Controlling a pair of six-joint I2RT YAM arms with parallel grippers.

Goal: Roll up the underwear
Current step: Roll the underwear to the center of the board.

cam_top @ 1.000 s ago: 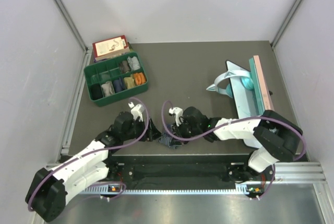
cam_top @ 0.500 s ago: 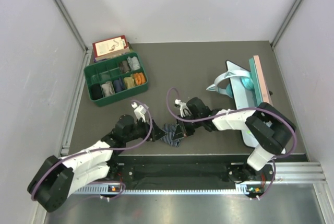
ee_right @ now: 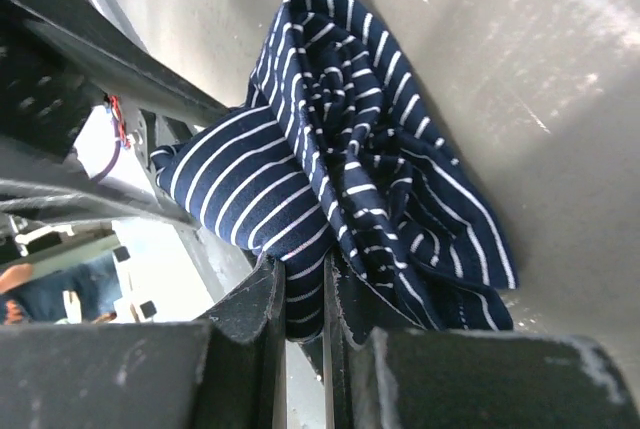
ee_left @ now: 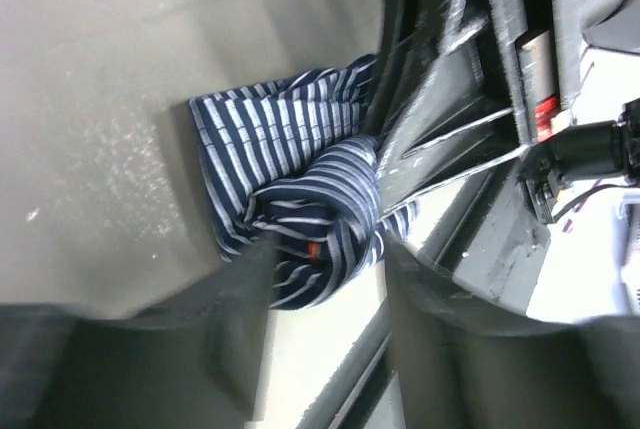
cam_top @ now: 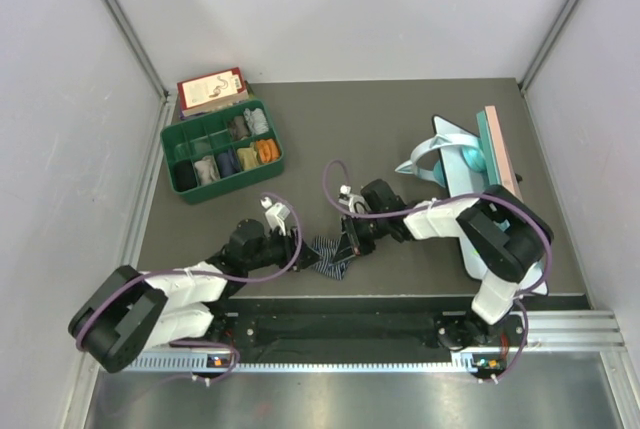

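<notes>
The underwear (cam_top: 326, 260), dark blue with thin white stripes, lies bunched near the table's front edge, between the two grippers. My right gripper (cam_top: 347, 246) reaches it from the right. In the right wrist view this gripper (ee_right: 302, 279) is shut on a fold of the striped underwear (ee_right: 360, 149). My left gripper (cam_top: 297, 250) comes in low from the left. In the left wrist view its jaws (ee_left: 325, 254) stand apart, with the rolled end of the underwear (ee_left: 270, 139) between the fingertips. A small spot of orange shows in that roll.
A green compartment tray (cam_top: 272, 164) holding rolled cloths stands at the back left, with a red and white box (cam_top: 210, 87) behind it. A pale blue and pink folding board (cam_top: 470, 164) lies at the right. The metal rail (cam_top: 340, 301) runs just beyond the front edge.
My left gripper has slid right up to the cloth and its jaws have narrowed. The right gripper has drawn the cloth slightly away from the front edge.
</notes>
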